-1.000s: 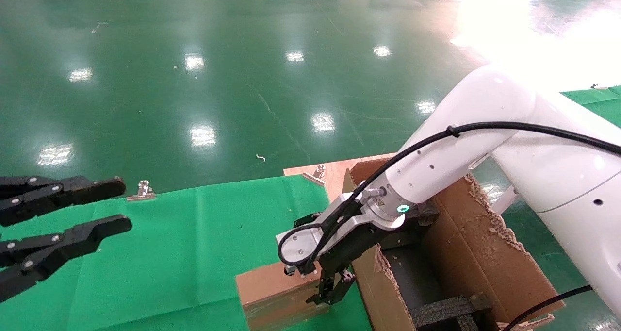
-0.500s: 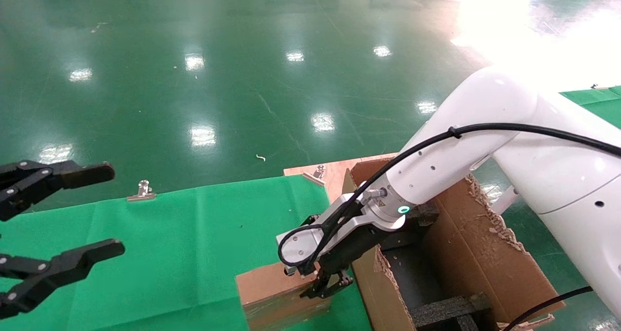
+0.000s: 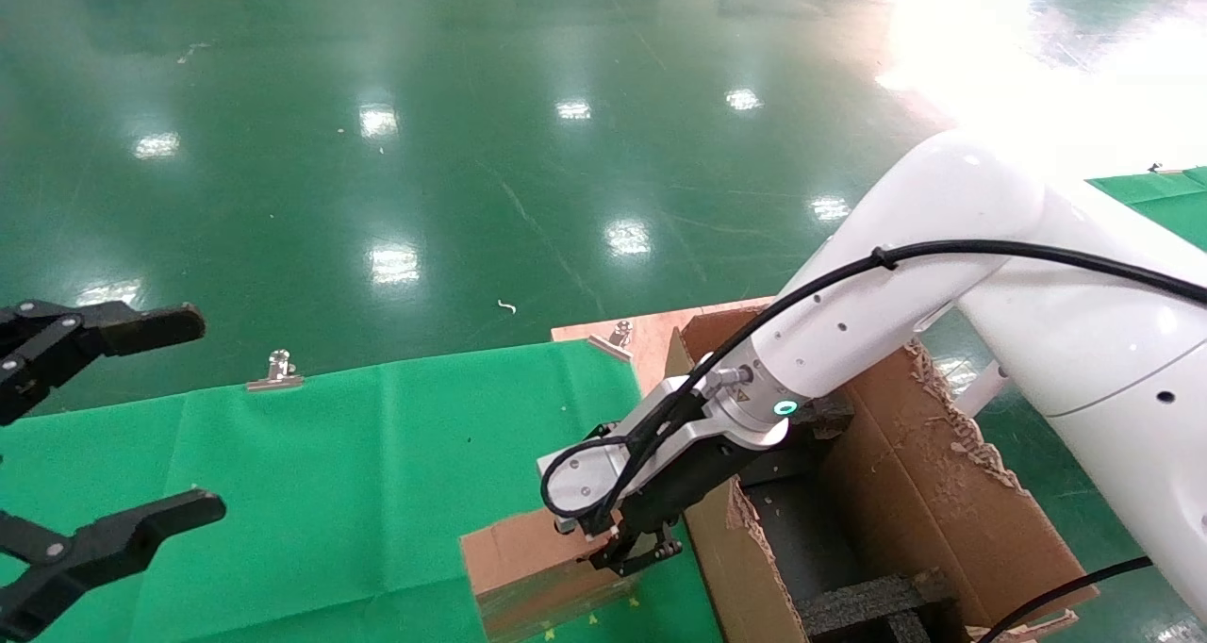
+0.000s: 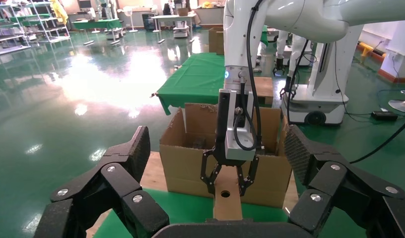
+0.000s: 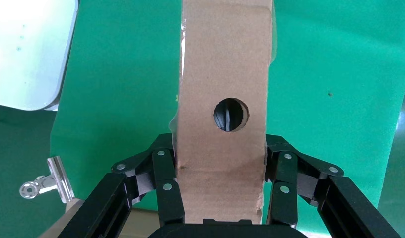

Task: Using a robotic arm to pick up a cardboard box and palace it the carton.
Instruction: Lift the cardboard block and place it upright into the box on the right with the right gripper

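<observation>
The small cardboard box (image 3: 523, 560) with a round hole (image 5: 231, 114) sits at the near edge of the green cloth, just left of the carton (image 3: 934, 492). The white robotic arm (image 3: 896, 275) reaches down to it, and my right gripper (image 3: 634, 553) is shut on the box's end, one finger (image 5: 163, 171) on each long side. From the left wrist the box (image 4: 227, 198) shows in front of the carton (image 4: 180, 163). My left gripper (image 3: 193, 414) hangs wide open at the far left, holding nothing.
Black foam inserts (image 3: 868, 601) lie inside the carton, whose edges are ragged. Metal clips (image 3: 274, 371) (image 3: 618, 334) pin the green cloth (image 3: 377, 473) along the far table edge. Glossy green floor lies beyond.
My left gripper's fingers have spread wider apart. The right gripper has drawn in on the box's end.
</observation>
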